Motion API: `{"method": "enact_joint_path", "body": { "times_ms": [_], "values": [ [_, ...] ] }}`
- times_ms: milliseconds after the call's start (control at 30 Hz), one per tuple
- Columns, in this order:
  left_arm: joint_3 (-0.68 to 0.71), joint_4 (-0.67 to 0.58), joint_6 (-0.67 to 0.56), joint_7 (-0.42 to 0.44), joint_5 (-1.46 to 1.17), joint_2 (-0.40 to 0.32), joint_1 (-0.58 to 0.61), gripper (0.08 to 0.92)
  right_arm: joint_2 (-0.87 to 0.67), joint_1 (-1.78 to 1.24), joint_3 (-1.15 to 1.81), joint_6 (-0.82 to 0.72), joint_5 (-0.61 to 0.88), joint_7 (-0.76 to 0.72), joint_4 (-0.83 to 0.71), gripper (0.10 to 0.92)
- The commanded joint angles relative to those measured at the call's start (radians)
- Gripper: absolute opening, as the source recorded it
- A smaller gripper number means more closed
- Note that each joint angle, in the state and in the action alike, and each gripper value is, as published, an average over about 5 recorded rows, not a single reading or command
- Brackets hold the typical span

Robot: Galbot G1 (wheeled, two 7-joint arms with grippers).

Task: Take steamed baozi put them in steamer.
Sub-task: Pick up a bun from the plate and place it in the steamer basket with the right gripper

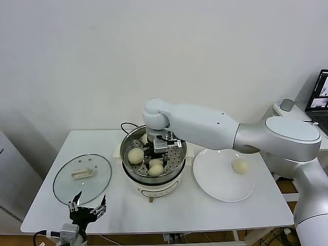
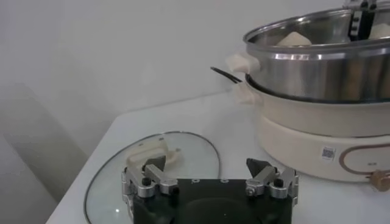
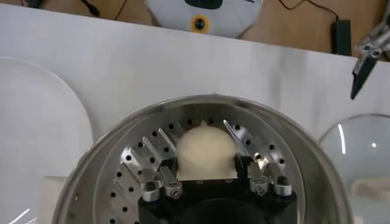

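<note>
The right hand (image 3: 206, 180) straddles a smooth pale bun (image 3: 206, 152), grip unclear, inside the shiny perforated steel steamer (image 3: 122, 158); the left hand (image 1: 87, 209) hangs open.

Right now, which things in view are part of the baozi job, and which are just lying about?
Part of the job:
- steamer
- baozi in the steamer, one between the right gripper's fingers
- baozi on the plate
- white plate

Lying about:
- glass lid
- laptop
- left gripper, open, parked near the lid
</note>
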Motion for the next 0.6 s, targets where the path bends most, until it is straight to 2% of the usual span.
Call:
{"method": "enact_joint_path", "body": {
  "times_ms": [33, 233, 300, 433, 600],
  "values": [
    [0.001, 0.002, 0.000, 0.000, 0.001, 0.001, -0.001, 0.823, 0.004, -0.009, -0.003, -0.035, -0.015, 0.030, 0.008, 0.636],
    [0.002, 0.000, 0.000, 0.001, 0.002, 0.000, 0.000, 0.823, -0.020, 0.051, 0.026, -0.141, 0.064, 0.013, 0.005, 0.790],
    [0.004, -0.003, 0.001, 0.002, 0.002, 0.001, 0.001, 0.823, -0.049, 0.089, 0.043, -0.217, 0.132, -0.005, 0.006, 0.811],
    [0.007, -0.010, 0.006, 0.009, -0.006, 0.005, 0.001, 0.823, -0.128, 0.168, 0.093, -0.453, 0.252, -0.061, -0.007, 0.822],
    [0.008, -0.017, 0.025, 0.024, -0.062, 0.015, 0.000, 0.823, -0.265, 0.219, 0.153, -0.794, 0.302, -0.109, -0.040, 0.823]
  ]
}}
